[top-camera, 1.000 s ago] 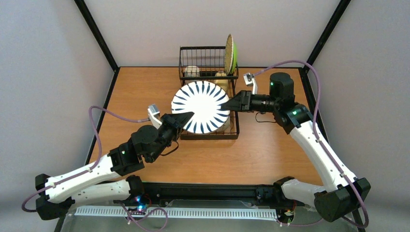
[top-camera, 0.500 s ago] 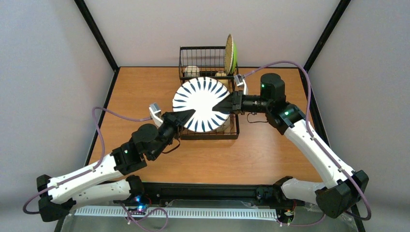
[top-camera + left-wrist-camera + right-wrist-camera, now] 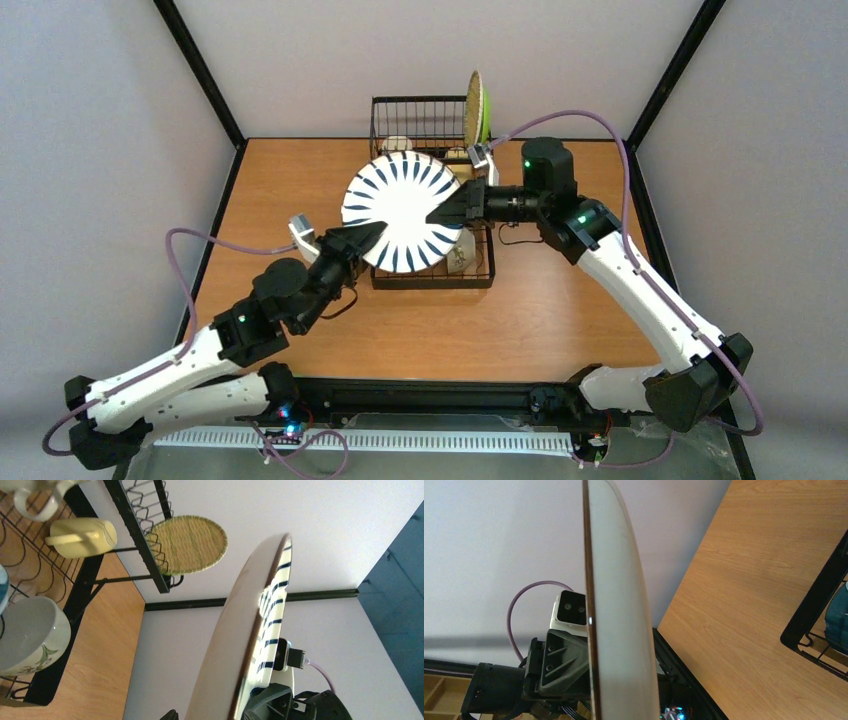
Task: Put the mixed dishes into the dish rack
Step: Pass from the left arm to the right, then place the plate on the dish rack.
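The white plate, striped with dark blue, hangs face up over the black wire dish rack. My right gripper is shut on its right rim. My left gripper is open at the lower-left rim, one fingertip a little off the plate's underside. The right wrist view shows the plate edge-on. A lime-green plate stands upright in the rack's back right. In the rack are a cream-yellow mug, a white mug, a white bowl with a motif and a teal-and-white bowl.
The taller basket section stands at the rack's far end against the back wall. Black frame posts rise at both back corners. Bare wooden table lies to the left, right and front of the rack.
My right gripper has shut on the plate's right rim and my left gripper has opened. The plate has shifted left and towards the back, and my left arm has drawn back to the left.
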Tool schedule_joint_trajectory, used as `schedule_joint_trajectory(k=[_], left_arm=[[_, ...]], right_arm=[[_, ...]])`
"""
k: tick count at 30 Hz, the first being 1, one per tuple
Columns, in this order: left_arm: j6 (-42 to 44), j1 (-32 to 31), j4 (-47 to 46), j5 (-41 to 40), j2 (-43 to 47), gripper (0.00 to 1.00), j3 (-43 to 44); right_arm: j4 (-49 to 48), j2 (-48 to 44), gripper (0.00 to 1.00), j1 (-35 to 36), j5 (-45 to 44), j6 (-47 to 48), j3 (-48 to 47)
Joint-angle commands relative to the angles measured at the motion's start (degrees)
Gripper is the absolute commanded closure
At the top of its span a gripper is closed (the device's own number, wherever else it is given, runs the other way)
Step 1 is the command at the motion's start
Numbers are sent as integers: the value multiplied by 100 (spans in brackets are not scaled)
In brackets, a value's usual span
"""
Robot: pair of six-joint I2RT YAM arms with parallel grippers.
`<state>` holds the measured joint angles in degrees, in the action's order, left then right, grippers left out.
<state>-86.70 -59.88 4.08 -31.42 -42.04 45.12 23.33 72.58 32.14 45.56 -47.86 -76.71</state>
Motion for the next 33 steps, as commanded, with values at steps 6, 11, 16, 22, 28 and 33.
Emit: schedule_joint_trajectory(k=[6,11,16,22,28,33], left_arm=[[167,-6,654,-1040,980,18,159],[424,-3,967,-1305,1172,15,351],[622,-6,1225,-1552,1282,14,511],[833,-1,1494,-1773,1448,14,675],[1173,-6,1851,-1842,1438,14,983],[1300,-6,2084,-1835,1503,14,1082]], right_arm=[[-191,309,98,20,-224,303,-795],[-63,543,98,20,-351,386,-1182],[93,771,98,21,-523,488,-1566],[573,1198,98,28,-904,824,-2351],[1295,1950,98,29,-1534,1342,-3625],[2253,2807,98,27,-2587,1836,-5236]])
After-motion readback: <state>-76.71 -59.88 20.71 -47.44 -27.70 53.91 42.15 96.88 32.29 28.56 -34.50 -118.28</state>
